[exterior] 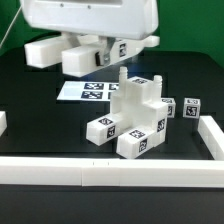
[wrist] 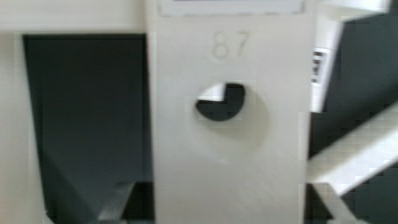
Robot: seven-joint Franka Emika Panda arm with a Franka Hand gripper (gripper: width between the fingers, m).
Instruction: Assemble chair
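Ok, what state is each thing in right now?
Tool: shut on the flat white plastic panel with a round hole.
Flat white plastic panel: held above the black table.
White blocky plastic chair parts with square tags: grouped on the table, untouched.
Marker board: lying flat on the table.

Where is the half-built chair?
In the exterior view the chair stands in the middle, on the marker board's right, behind the long white rail.

A faint 87 stands on the white plastic piece (wrist: 231,170) just beside its round hole (wrist: 221,104); the square tags (exterior: 141,146) show only patterns.
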